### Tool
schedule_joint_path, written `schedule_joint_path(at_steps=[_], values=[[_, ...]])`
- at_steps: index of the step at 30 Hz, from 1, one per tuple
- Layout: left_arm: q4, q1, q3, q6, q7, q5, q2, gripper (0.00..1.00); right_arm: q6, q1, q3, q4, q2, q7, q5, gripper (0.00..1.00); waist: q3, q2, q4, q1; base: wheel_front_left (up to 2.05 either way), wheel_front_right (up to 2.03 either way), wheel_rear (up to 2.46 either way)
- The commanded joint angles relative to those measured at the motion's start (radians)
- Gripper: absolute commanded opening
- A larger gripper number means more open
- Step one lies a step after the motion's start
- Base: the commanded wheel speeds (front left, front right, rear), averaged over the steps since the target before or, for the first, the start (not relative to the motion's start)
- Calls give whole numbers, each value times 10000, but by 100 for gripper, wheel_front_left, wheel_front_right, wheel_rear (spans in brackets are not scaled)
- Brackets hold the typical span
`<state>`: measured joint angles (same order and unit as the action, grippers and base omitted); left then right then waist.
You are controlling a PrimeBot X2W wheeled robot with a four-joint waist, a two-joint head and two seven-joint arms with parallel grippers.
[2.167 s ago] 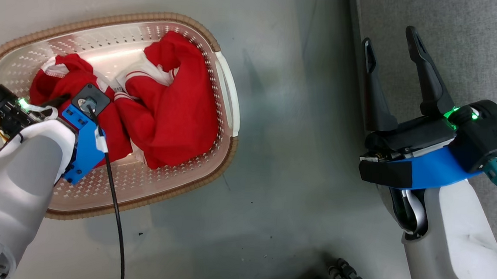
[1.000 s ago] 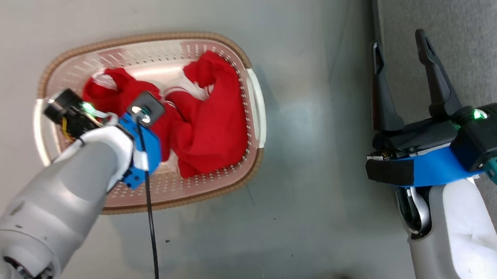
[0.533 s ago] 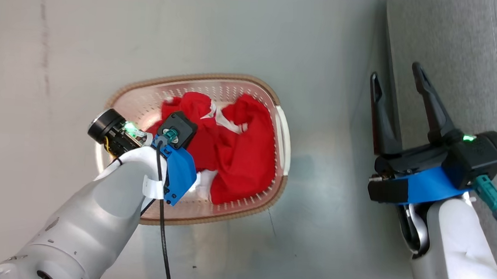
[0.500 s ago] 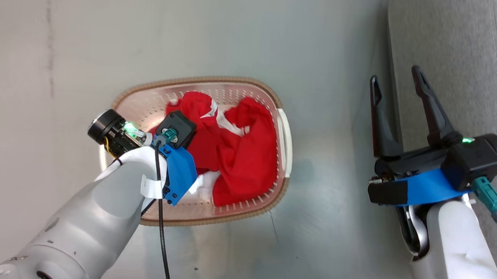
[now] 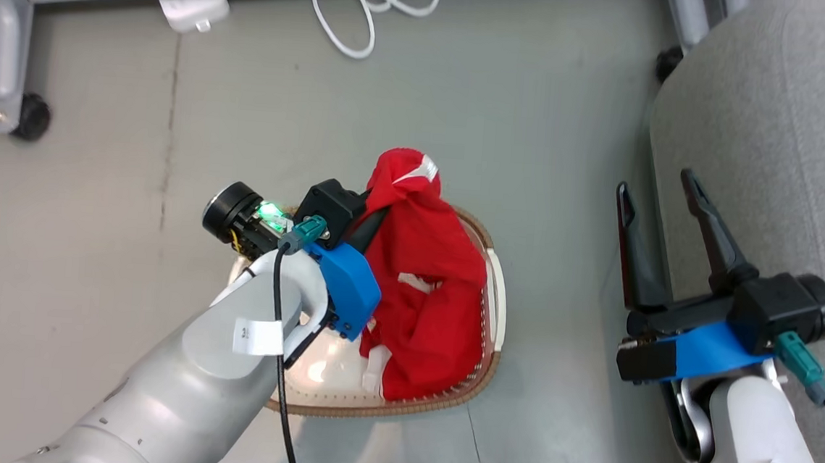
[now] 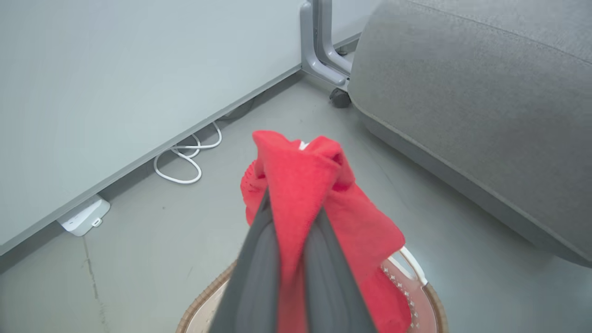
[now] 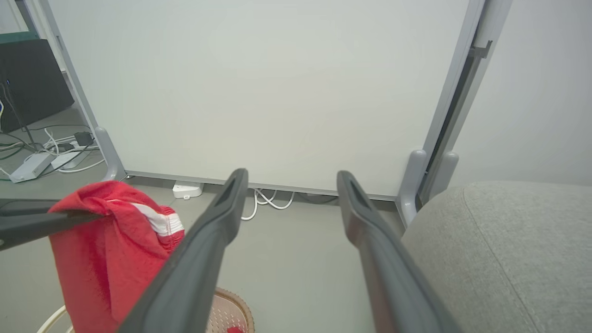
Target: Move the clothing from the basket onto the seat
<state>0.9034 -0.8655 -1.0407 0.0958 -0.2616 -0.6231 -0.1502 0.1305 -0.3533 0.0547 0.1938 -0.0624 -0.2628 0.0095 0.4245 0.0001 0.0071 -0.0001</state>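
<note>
My left gripper (image 6: 293, 203) is shut on a bunch of the red clothing (image 6: 300, 175) and holds it up above the basket (image 5: 495, 317). In the head view the red clothing (image 5: 427, 283) hangs from the gripper down into the basket, white trim showing at its top. I cannot tell where one garment ends and the other begins. The basket stands on the floor, partly hidden by my left arm. My right gripper (image 5: 658, 194) is open and empty at the edge of the grey seat (image 5: 789, 142), right of the basket. The right wrist view shows the lifted clothing (image 7: 106, 240) at its left.
A white partition on grey legs with castors (image 5: 32, 116) stands at the far side of the floor. White cables (image 5: 370, 11) and a white power box (image 5: 192, 9) lie at its foot. Another castor (image 5: 667, 64) sits by the seat's far corner.
My left gripper has risen out of the basket with red clothing in it. The head camera has pulled back and shifted, bringing the partition and cables into view. The right gripper stays open.
</note>
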Motion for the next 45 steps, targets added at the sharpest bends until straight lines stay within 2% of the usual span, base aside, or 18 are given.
schedule_joint_path(at_steps=[1, 11, 20, 37, 45], values=[[-353, 208, 258, -102, -48, 157, -54, 0, 4, 282, -34, 50, -44, -31, -18, 100, -461, -1, 91, 1, 0, 0, 0], [-1947, 524, 1396, -331, -50, 785, 104, 0, 4, 999, -195, 193, -60, -33, 64, 100, -1490, -1, 152, 1, 0, 0, 0], [-2786, 499, 1872, -335, -50, 1224, 335, 0, 5, 1576, -264, 286, 8, -31, 60, 100, -2393, -1, 115, 1, 0, 0, 0], [-2955, 413, 2184, -203, -51, 1353, 476, 0, 5, 2087, -296, 309, 71, -33, 32, 100, -3155, -1, 212, 1, 0, 0, 0], [-2938, 527, 2223, -194, -51, 1396, 487, 0, 5, 1591, 347, 40, -163, -31, 16, 100, -3190, -1, 267, 1, 0, 0, 0]])
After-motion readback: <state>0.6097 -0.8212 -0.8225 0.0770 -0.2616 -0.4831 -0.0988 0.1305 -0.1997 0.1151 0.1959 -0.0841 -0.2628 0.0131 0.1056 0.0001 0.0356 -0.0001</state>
